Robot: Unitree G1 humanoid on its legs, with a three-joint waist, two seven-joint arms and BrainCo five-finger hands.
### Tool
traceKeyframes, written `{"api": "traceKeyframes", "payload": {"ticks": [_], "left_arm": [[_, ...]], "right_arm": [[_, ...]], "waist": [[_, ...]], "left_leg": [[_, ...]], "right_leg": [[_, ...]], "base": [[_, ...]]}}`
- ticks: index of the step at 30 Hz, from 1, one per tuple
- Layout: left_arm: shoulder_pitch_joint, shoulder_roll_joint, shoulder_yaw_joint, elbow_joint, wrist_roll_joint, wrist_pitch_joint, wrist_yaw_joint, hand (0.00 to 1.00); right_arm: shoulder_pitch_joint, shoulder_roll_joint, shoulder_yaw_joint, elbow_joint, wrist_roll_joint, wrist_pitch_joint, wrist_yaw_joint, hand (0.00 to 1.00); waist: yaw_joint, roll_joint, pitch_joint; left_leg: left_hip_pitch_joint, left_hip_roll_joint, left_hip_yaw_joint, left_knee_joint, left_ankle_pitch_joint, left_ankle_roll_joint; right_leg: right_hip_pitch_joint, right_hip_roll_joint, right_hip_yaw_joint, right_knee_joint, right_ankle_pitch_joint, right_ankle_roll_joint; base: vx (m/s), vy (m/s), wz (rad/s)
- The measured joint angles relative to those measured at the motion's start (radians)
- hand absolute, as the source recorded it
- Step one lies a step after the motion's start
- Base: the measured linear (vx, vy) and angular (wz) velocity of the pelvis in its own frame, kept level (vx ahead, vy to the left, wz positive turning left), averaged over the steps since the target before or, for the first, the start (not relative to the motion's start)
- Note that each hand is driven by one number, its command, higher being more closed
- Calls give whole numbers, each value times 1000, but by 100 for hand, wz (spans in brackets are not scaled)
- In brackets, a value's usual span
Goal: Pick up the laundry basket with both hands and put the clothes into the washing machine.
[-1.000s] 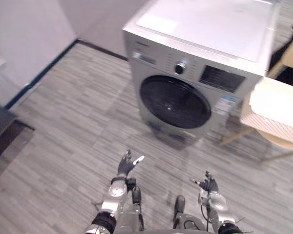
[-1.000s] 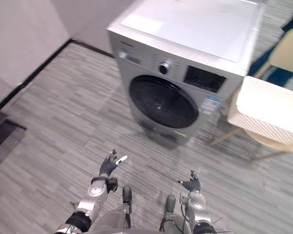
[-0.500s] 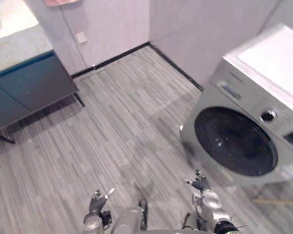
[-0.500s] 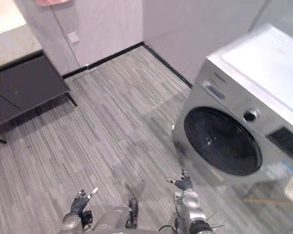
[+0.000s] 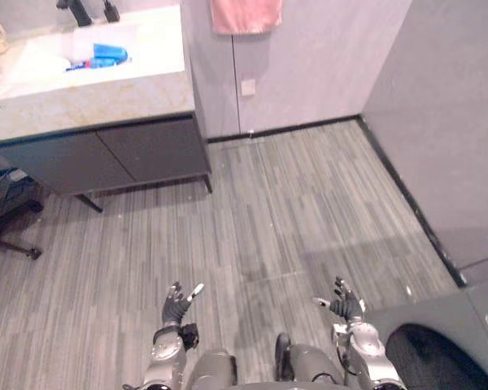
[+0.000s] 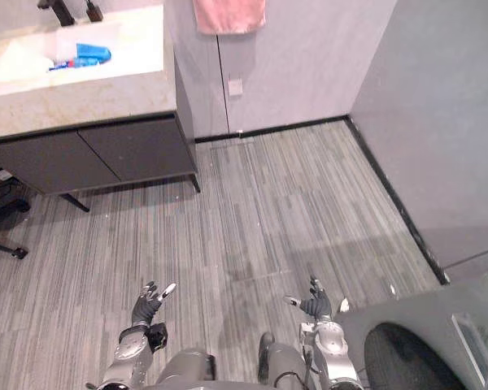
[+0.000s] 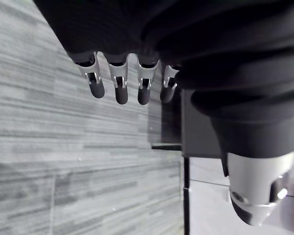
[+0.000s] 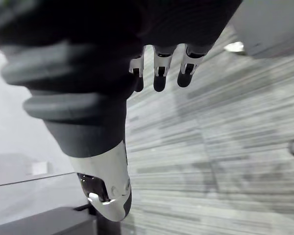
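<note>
Both eye views look steeply down from the head, sharing the dark cabinet (image 5: 106, 158) and the floor (image 5: 293, 203) before it. Wrist views sit close behind the left hand (image 7: 118, 81) and right hand (image 8: 159, 73), facing that floor.

The washing machine (image 6: 427, 318) shows as a corner at the lower right of the head views, cut off by the frame's edge. It is a front-loader with a silver-grey front panel, standing on the grey plank floor (image 6: 276, 203) close to the grey wall (image 6: 439, 122) on the robot's right. Its round door (image 6: 407, 362) is a dark porthole set in that panel (only part of the circle shows). The glass looks black, and nothing can be made out behind it.
</note>
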Motion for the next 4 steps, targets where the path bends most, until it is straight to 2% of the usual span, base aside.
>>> {"api": "traceKeyframes", "payload": {"ticks": [1,2,3,4], "left_arm": [[-3,-9,0,-15,0,-1,-1,0],[-7,-10,0,-14,0,-2,-1,0],[-13,-9,0,-12,1,-1,-1,0],[-17,-8,0,-10,1,-1,0,0]], "right_arm": [[-2,-2,-4,-2,-13,-2,-1,0],[-3,-1,-14,1,-16,-2,-1,0],[-8,0,-25,14,-19,0,-2,0],[-9,0,-51,34,-24,0,-5,0]], "waist": [[-1,-1,-2],[0,-1,-2],[-1,1,-3],[0,4,-4]], "left_leg": [[-20,27,22,-87,0,0],[-25,32,30,-130,0,-1],[-36,38,37,-248,4,-8],[-32,29,38,-410,40,-34]], "right_leg": [[39,-8,-13,-40,0,0],[51,-12,-21,-52,0,1],[71,-16,-29,-73,0,2],[85,-18,-36,-78,-10,19]], "base": [[263,-33,7],[287,-2,10],[211,66,8],[211,66,6]]}}
